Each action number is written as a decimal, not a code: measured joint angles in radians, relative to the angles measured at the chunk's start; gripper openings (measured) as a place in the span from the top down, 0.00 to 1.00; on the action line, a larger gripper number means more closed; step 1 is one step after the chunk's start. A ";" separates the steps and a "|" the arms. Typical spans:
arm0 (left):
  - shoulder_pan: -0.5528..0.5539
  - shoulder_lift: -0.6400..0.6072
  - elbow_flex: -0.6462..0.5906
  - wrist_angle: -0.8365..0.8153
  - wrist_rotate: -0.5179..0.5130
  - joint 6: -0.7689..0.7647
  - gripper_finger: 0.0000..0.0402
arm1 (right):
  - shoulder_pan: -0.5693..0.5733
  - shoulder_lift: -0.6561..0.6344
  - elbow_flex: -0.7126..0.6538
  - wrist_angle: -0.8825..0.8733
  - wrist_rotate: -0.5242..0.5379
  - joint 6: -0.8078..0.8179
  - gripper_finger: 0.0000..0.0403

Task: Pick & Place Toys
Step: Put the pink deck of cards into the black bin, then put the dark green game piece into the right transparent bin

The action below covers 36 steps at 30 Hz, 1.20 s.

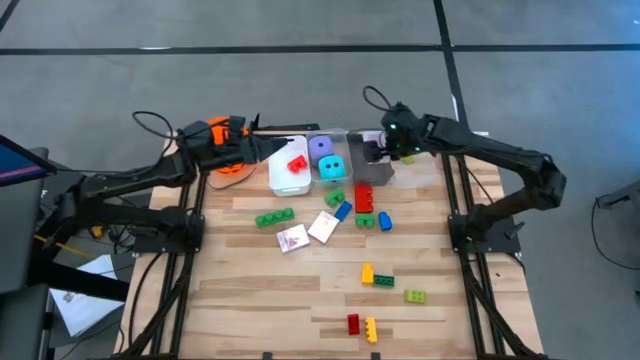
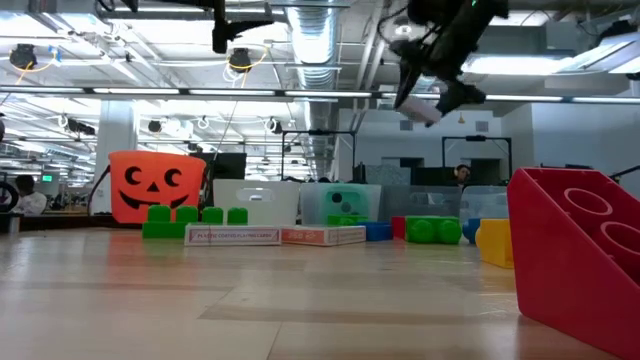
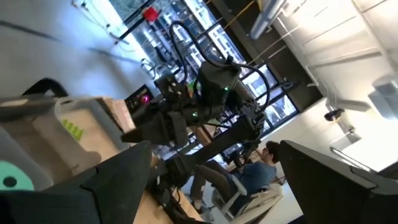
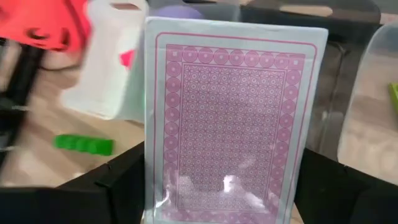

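**Card held over the bins, bricks spread on the desk**

Grips one red-and-white card (image 4: 230, 118) upright in the right end effector (image 1: 383, 148), fingers pressed on both of its long edges, above the third from the left of four bins (image 1: 375, 172) at the desk's (image 1: 250, 290) edge farthest from the low camera. Hangs the left end effector (image 1: 268, 148) with fingers spread and nothing between them, beside the leftmost bin and over the orange bucket (image 2: 157, 185) at that same edge's left corner.

Hard to make out:
- Held card barely visible from above, lost under the right arm.
- Third bin's contents dark and unreadable.
- Bucket half covered by the left arm in the high view.
- Large red brick (image 2: 585, 250) cut off at the low view's right side.
- Left end effector only partly in the low view.

Counted from above:
- Two dice in the second bin from the left, purple die (image 1: 321, 148) and teal die (image 1: 331, 168).
- One red brick (image 1: 297, 163) in the leftmost bin.
- Two more cards (image 1: 292, 238) flat near the desk's middle.
- Eleven loose bricks on the desk: five green, two blue, two red, two yellow.
- Of these, five towards the edge nearest the low camera, and six in the middle just in front of the bins.
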 joint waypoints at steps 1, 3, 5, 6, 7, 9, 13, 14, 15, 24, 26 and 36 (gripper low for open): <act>0.000 0.007 0.000 0.000 0.000 -0.005 0.14 | -0.006 0.021 0.000 0.001 0.000 0.000 0.22; 0.000 0.017 0.000 0.000 0.000 -0.024 0.15 | -0.019 0.060 0.000 -0.001 0.000 0.000 0.20; 0.000 0.026 0.000 0.001 0.000 -0.043 0.15 | -0.029 0.097 0.000 0.002 0.000 0.000 0.19; 0.000 0.029 0.000 -0.001 0.000 -0.048 0.15 | -0.034 0.114 0.000 0.001 0.000 0.000 0.19; 0.000 0.029 0.000 -0.002 0.000 -0.050 0.15 | -0.041 0.130 0.000 0.000 0.000 0.000 0.19; -0.007 0.029 0.000 0.003 0.000 -0.050 0.15 | -0.050 0.160 0.000 0.004 0.000 -0.001 0.19; -0.029 0.028 0.000 0.001 0.000 -0.050 0.15 | -0.064 0.194 0.000 0.012 0.001 -0.046 0.20; -0.036 0.028 0.000 0.001 0.000 -0.050 0.15 | -0.065 0.197 0.000 0.018 0.001 -0.062 0.20; -0.043 0.028 0.000 0.001 0.000 -0.050 0.15 | -0.069 0.198 0.000 0.017 0.001 -0.083 0.20; -0.091 0.028 0.000 0.001 0.000 -0.050 0.15 | -0.076 0.186 0.000 0.050 0.004 -0.170 0.15; -0.099 0.028 0.000 0.000 0.000 -0.050 0.16 | -0.076 0.186 0.000 0.053 0.004 -0.168 0.15; -0.138 0.028 0.000 0.000 0.000 -0.048 0.16 | -0.060 0.188 0.000 0.054 -0.075 -0.122 0.10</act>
